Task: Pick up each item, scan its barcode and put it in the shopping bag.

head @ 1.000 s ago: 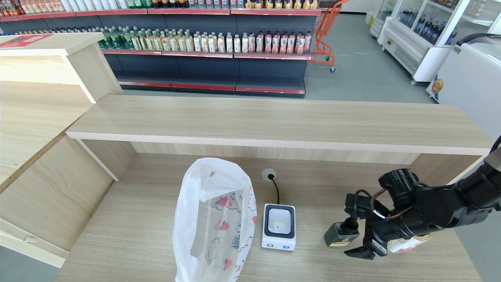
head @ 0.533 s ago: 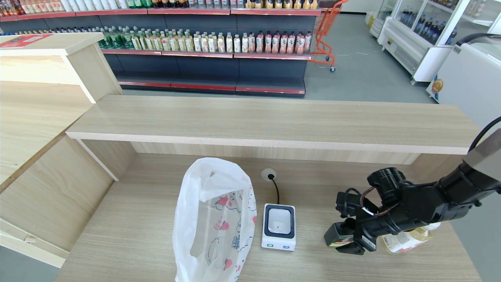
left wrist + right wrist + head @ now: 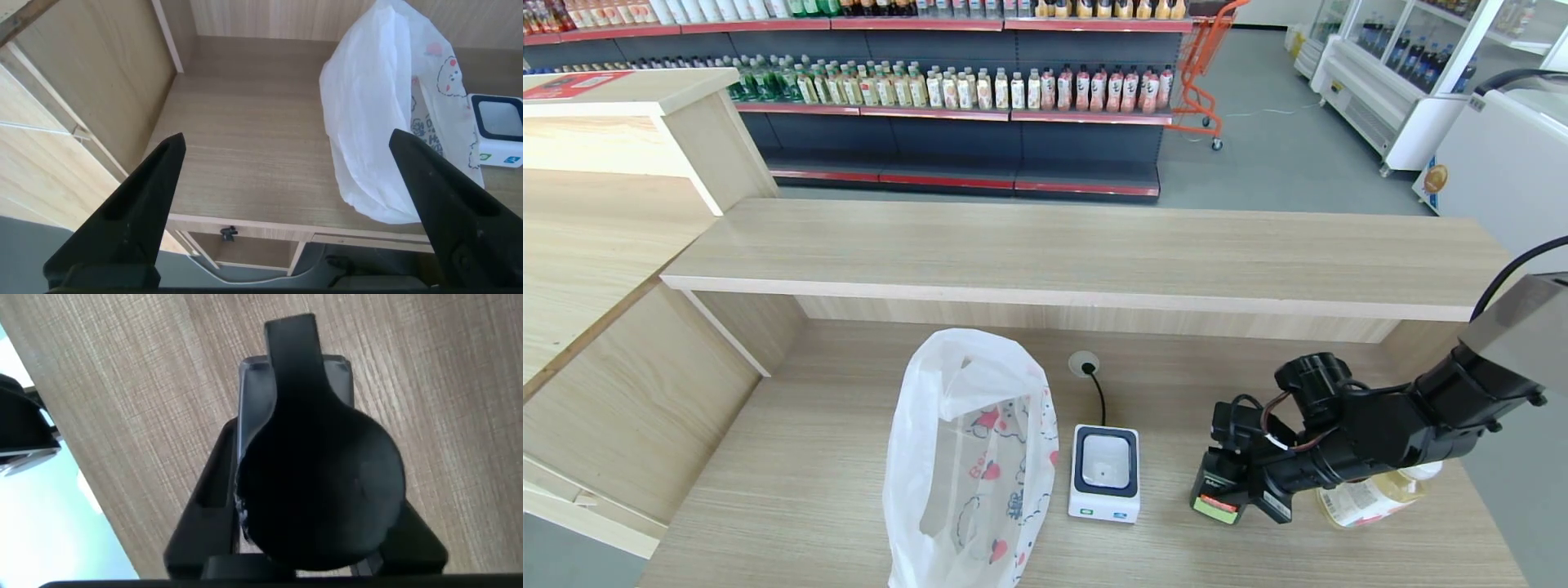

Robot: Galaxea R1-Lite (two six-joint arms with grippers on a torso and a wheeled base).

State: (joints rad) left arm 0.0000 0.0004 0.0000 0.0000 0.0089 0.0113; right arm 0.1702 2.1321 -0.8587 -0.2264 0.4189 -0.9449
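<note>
A small dark box (image 3: 1214,505) with a green and red label is tilted just above the desk, and my right gripper (image 3: 1235,488) is shut on it, right of the white barcode scanner (image 3: 1104,472). In the right wrist view the box (image 3: 337,374) shows as a grey edge between the right gripper's fingers. The white printed shopping bag (image 3: 968,457) stands open to the left of the scanner. My left gripper (image 3: 286,140) hangs open above the desk's near left part, with the bag (image 3: 384,122) and the scanner (image 3: 497,131) beyond it.
A bottle of yellowish liquid (image 3: 1376,496) lies on the desk (image 3: 800,474) behind my right arm. The scanner's cable (image 3: 1097,392) runs back to a grommet. A raised counter ledge (image 3: 1094,261) spans the back, and a side panel (image 3: 637,408) closes the left.
My right arm has shifted left toward the scanner, closing on the dark box and tipping it up. The lying bottle has come further into sight behind the arm.
</note>
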